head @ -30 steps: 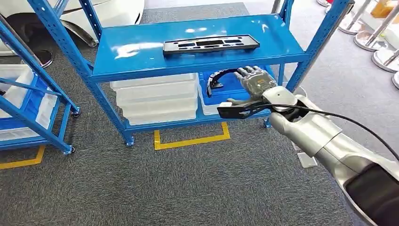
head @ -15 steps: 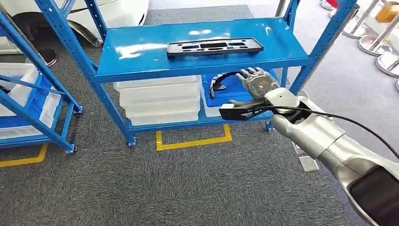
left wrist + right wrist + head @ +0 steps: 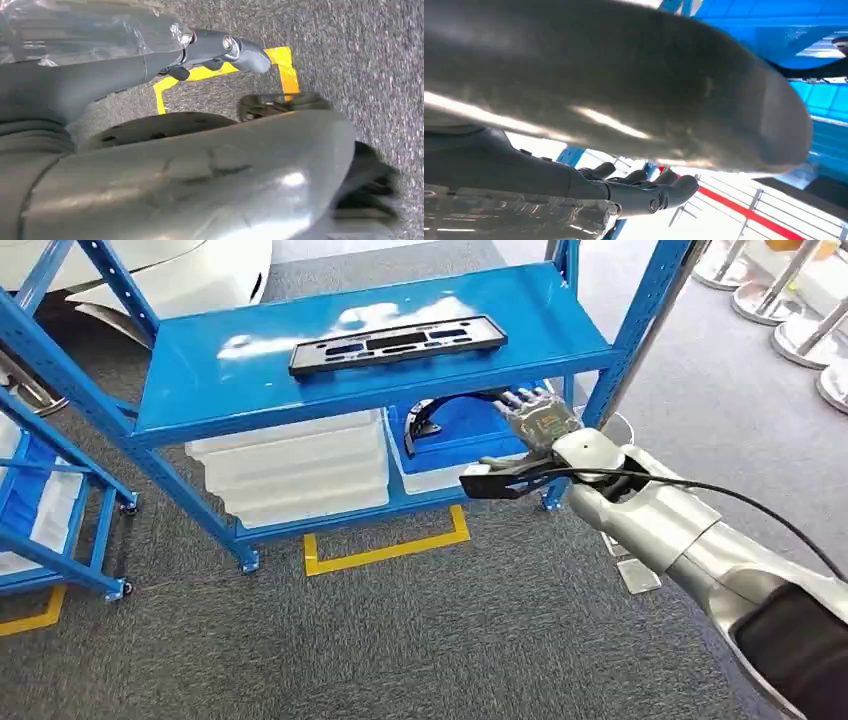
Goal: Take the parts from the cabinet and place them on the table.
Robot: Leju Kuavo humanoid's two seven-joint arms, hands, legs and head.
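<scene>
The right hand (image 3: 540, 420) reaches into the lower level of the blue cabinet (image 3: 180, 405), its fingers (image 3: 522, 400) spread apart and holding nothing, just beside a curved black part (image 3: 432, 412) that lies in a blue bin (image 3: 470, 435); a flat black part (image 3: 397, 342) rests on the cabinet's upper shelf; stacked white bins (image 3: 295, 468) sit to the left of the blue one; the left hand (image 3: 150, 60) hangs over grey carpet (image 3: 360, 45) and yellow floor tape (image 3: 285, 67), thumb extended, though whether its fingers are apart or together I cannot tell.
</scene>
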